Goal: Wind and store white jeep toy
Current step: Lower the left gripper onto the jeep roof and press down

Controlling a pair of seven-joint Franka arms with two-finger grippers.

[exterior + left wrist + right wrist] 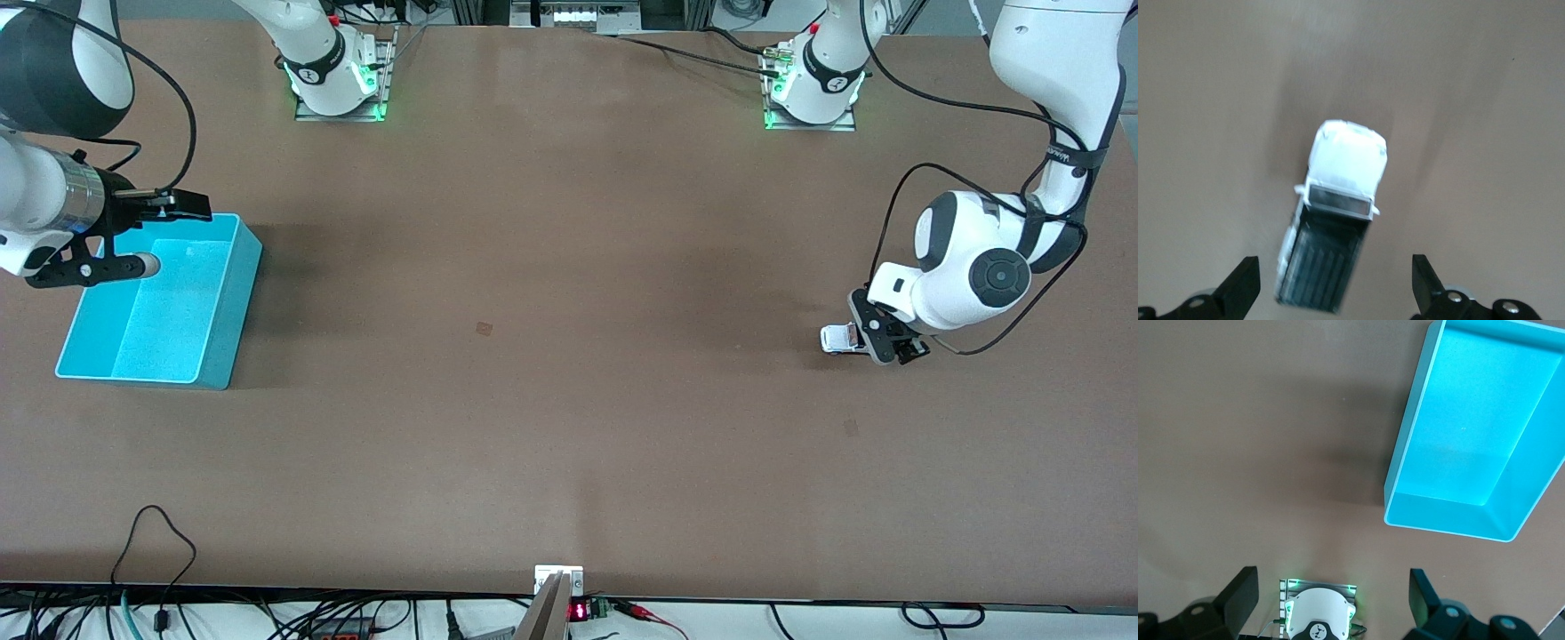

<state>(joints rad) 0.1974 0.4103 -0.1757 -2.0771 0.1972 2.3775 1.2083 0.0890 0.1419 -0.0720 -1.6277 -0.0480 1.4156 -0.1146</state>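
The white jeep toy (pixel 836 339) stands on the brown table near the left arm's end. In the left wrist view it (pixel 1338 213) shows its white hood and black roof panel. My left gripper (pixel 876 342) is low over the jeep's roof end. It is open (pixel 1335 293), with one finger on each side of the jeep and clear gaps between. The turquoise bin (pixel 233 307) stands empty at the right arm's end and shows in the right wrist view (pixel 1405 467). My right gripper (pixel 164 236) hovers open and empty over the bin's corner (pixel 1331 603).
The two arm bases (pixel 338 80) (pixel 811 89) stand along the edge farthest from the front camera. The right arm's base also shows in the right wrist view (pixel 1318 617). Cables run along the table's edge nearest the front camera (pixel 160 533).
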